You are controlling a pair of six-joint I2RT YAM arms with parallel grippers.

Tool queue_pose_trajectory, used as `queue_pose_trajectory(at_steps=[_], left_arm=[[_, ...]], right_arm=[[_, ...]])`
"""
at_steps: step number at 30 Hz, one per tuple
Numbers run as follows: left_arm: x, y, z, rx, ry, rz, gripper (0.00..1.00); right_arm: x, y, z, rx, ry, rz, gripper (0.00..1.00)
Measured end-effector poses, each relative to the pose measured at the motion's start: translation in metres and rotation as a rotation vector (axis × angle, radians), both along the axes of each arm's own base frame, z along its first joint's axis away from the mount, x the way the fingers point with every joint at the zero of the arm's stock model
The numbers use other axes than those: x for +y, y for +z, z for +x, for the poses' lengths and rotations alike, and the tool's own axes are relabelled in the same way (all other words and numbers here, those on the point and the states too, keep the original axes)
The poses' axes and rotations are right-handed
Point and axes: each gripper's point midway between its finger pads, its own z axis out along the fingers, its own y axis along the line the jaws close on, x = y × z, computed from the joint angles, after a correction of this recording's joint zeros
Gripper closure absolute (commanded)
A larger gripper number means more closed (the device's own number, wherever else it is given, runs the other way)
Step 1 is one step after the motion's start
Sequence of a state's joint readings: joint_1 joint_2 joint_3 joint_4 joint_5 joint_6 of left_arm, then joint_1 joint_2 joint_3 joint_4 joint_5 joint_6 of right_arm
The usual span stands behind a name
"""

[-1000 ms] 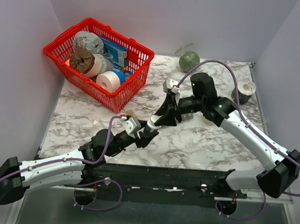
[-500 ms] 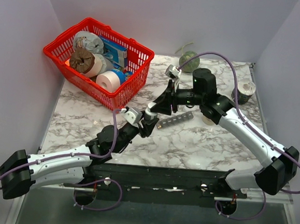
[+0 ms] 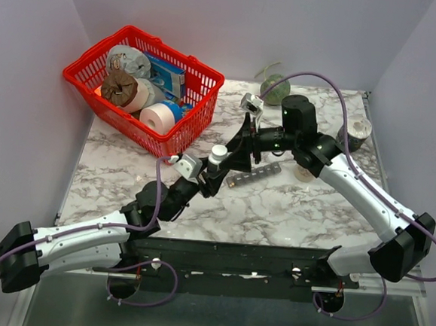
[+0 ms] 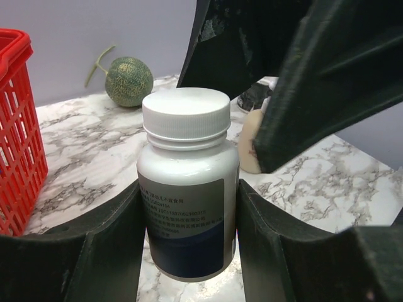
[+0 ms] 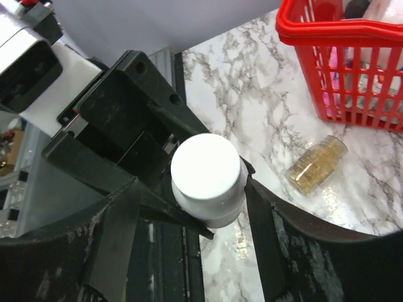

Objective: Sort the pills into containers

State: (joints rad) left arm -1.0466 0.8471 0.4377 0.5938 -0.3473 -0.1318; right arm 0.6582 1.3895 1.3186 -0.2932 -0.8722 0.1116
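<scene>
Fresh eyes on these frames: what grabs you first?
The white-capped bottle, held upright mid-table by the left claw, with the right claw open around its cap. Next, the bright red basket of rolls at the back left. The pill vial lies untouched on the marble table near the basket.

The top view looks down from behind the arm bases over the whole counter (image 3: 275, 205). From the left hand (image 4: 189, 189) the camera looks level toward the back wall, from the right hand (image 5: 189, 189) steeply down. All 3 views share the white-capped bottle (image 3: 218, 154), seen close up from both wrists.
</scene>
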Motion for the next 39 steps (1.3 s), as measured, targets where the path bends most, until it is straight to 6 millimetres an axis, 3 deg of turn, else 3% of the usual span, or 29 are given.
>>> queue_pose_trajectory(at_steps=[1, 4, 10, 17, 21, 27, 32, 39], left_arm=[[0.001, 0.003, -0.001, -0.002, -0.001, -0.01, 1.0], [0.01, 0.02, -0.005, -0.023, 0.0, -0.067, 1.0], [0.011, 0.038, -0.022, -0.069, -0.098, -0.095, 1.0], [-0.009, 0.028, -0.071, -0.107, -0.445, 0.019, 1.0], [-0.016, 0.026, -0.091, -0.092, -0.628, 0.061, 1.0], [-0.03, 0.012, -0.106, -0.006, -0.835, 0.102, 1.0], [-0.036, -0.003, -0.113, 0.064, -0.913, 0.138, 1.0], [-0.039, -0.005, -0.11, 0.076, -0.916, 0.157, 1.0]], right_arm=[[-0.001, 0.003, -0.002, -0.003, 0.017, 0.007, 0.08], [-0.005, 0.005, -0.012, 0.014, 0.074, 0.01, 0.0], [-0.02, 0.006, -0.024, -0.149, 0.183, -0.025, 0.0], [-0.054, 0.028, -0.035, -0.529, 0.3, -0.04, 0.0], [-0.062, 0.031, -0.061, -0.613, 0.431, -0.016, 0.03], [-0.053, 0.014, -0.096, -0.585, 0.584, -0.018, 0.07], [-0.051, 0.009, -0.1, -0.578, 0.594, -0.048, 0.15], [-0.045, 0.0, -0.099, -0.548, 0.58, -0.109, 0.33]])
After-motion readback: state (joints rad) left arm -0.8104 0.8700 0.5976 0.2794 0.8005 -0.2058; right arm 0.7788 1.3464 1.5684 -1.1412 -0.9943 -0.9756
